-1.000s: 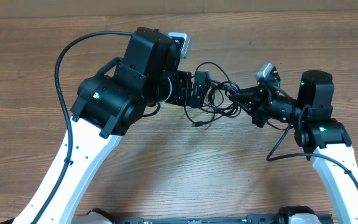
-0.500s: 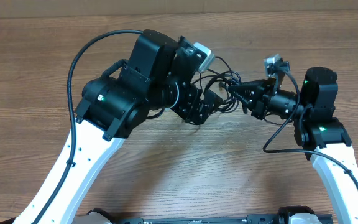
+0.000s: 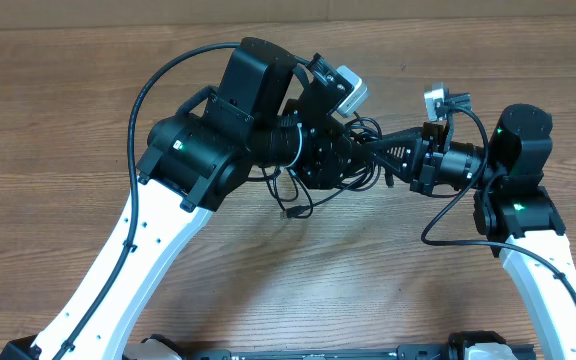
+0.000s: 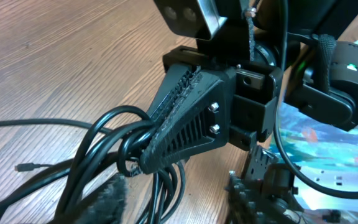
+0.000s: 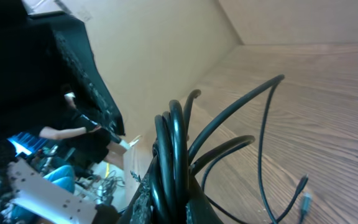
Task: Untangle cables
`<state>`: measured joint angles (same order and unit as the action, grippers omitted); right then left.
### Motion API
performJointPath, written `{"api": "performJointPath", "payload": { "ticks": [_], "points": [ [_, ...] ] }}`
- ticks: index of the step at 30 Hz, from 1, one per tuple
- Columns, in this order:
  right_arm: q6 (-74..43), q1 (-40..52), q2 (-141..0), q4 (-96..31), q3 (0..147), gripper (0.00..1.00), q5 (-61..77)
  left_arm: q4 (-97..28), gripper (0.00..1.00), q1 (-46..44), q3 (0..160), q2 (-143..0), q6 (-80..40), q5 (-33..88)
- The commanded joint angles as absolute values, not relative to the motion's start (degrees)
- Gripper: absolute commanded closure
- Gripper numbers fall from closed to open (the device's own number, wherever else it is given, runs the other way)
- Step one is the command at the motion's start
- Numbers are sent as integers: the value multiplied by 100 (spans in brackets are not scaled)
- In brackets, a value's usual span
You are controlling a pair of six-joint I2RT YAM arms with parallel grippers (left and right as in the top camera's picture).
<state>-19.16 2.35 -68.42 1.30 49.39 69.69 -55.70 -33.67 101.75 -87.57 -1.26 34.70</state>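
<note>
The cables (image 3: 368, 128) are a knot of thin black loops held above the table between the two arms. My right gripper (image 3: 382, 151) is shut on them; in the right wrist view the bundle (image 5: 176, 143) runs up out of its pinched jaws (image 5: 179, 199). My left gripper (image 3: 351, 160) faces it from the left. In the left wrist view its jaws (image 4: 179, 202) are half apart, with several strands (image 4: 166, 186) hanging between them. The strands brush the left finger (image 4: 110, 196) and are apart from the right one (image 4: 253, 193). A loose plug end (image 3: 293, 213) dangles below.
The wooden table (image 3: 58, 120) lies under both arms. The left arm's thick black cable (image 3: 143, 95) arcs over the table's left part. One small plug end hangs near the tabletop in the right wrist view.
The left arm has swung right onto the bundle and its jaws have narrowed around the strands. The right gripper rose slightly with the cables. A loose plug end now hangs lower left.
</note>
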Motion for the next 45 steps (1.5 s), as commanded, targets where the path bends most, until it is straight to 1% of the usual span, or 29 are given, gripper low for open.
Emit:
{"api": "performJointPath", "payload": {
  "ticks": [1,3,5,11,14,17,22,29,34,37,42,45],
  "points": [
    [-2128,250,-6818,331,5070,96,7417,-5544,58,-3380,10333,-8777,-58,3684],
    [-2158,250,-6816,412,5070,96,7470,-5546,63,-3380,10333,-8785,-62,3693],
    [-2228,250,-6816,491,5070,96,7465,-5559,66,-3380,10333,-8785,-80,3695],
    [-2300,250,-6816,639,5070,96,7470,-5686,66,-3389,10333,-8807,-82,3704],
    [-2298,252,-6816,639,5070,96,7483,-5697,64,-3389,10333,-8879,-86,3590],
    [-2294,250,-6816,644,5070,96,7566,-5690,63,-3389,10333,-9041,-416,3411],
    [-2294,252,-6816,735,5070,96,7581,-5669,70,-3389,10333,-9301,-537,3450],
    [-2292,252,-6816,744,5070,96,7583,-5494,71,-3389,10333,-9332,-646,3479],
    [-2292,250,-6816,744,5070,96,7579,-5428,75,-3389,10333,-9332,-644,3581],
    [-2272,250,-6816,744,5070,96,7577,-5360,75,-3371,10335,-9319,-637,3802],
    [-2272,250,-6816,742,5070,96,7577,-5310,82,-3251,10335,-9236,-644,3863],
    [-2272,250,-6816,742,5070,96,7577,-5312,82,-3153,10335,-9179,-642,3889]
  ]
}}
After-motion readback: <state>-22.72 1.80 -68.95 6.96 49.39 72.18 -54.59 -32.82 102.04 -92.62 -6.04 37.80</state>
